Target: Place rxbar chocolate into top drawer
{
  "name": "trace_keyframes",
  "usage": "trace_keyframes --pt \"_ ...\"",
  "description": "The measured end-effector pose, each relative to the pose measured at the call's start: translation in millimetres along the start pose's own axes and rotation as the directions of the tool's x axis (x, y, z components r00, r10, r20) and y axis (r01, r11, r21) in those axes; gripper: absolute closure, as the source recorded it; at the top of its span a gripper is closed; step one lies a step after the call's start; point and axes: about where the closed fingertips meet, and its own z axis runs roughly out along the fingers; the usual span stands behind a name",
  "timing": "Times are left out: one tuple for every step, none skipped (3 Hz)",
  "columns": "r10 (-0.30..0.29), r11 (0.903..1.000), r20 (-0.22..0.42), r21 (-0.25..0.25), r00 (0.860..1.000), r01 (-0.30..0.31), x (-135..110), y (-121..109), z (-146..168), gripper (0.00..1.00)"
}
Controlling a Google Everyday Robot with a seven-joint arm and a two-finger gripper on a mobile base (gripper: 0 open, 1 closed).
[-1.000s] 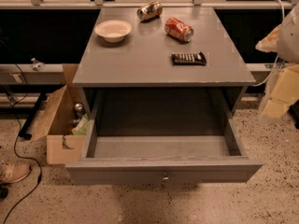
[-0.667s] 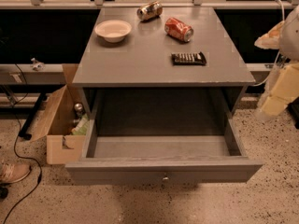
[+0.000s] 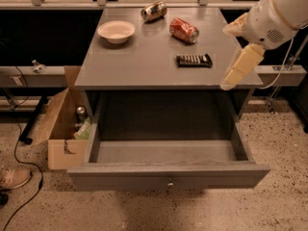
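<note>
Rxbar chocolate (image 3: 194,60) flat on the bench (image 3: 144,66), dark wrapper, pale lettering too small to read. Just behind the bar: red soda can (image 3: 184,30) on its side, label unreadable. Further behind, leftward: brownish-gold can (image 3: 154,11), also tipped. Well left of the bar: white bowl (image 3: 116,31). Below the bar: top drawer (image 3: 168,173) pulled open. Gripper (image 3: 231,78) just right of the bar, past the bench edge; jaws are spread.
</note>
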Motion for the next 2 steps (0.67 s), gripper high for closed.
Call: trace_keyframes --pt "0.026 0.9993 0.057 -0.028 0.998 -0.025 -1.9 -36.3 47.0 0.0" --pt "0.126 0.9907 0.099 -0.064 0.987 -0.12 8.2 -82.4 101.4 0.0"
